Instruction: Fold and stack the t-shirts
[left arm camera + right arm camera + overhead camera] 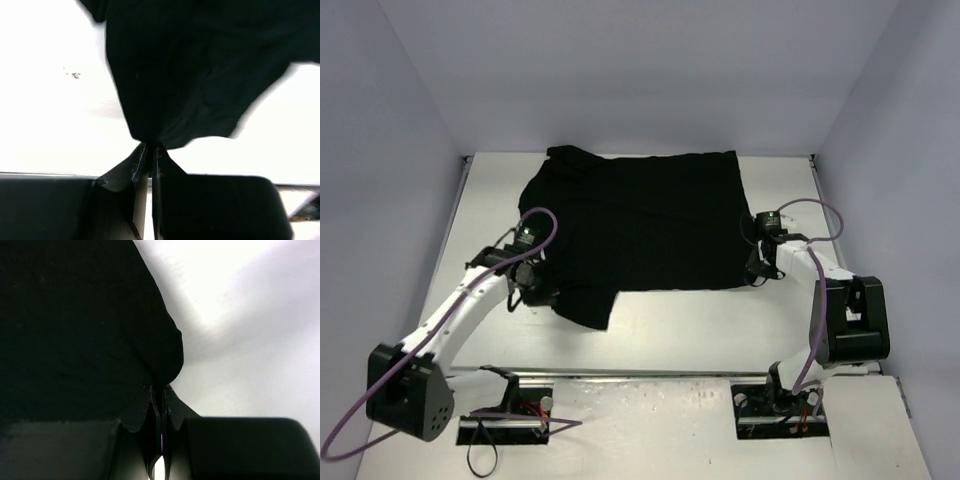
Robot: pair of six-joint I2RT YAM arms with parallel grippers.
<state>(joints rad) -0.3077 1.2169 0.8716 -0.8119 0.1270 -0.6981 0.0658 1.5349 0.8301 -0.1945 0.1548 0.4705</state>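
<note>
One black t-shirt (640,225) lies spread on the white table (670,330), its sleeve flap reaching toward the near left. My left gripper (542,290) is at the shirt's near-left edge. In the left wrist view the left gripper (150,146) is shut, with a fold of the t-shirt (200,75) pinched at its tips. My right gripper (756,272) is at the near-right corner of the shirt. The right wrist view shows the right gripper (161,389) shut on the t-shirt (75,330) hem, the cloth bunched over its tips.
Pale walls enclose the table on the left, back and right. A metal rail (640,375) with both arm bases runs along the near edge. Purple cables (350,420) loop off each arm. Bare white tabletop lies between the shirt and the rail.
</note>
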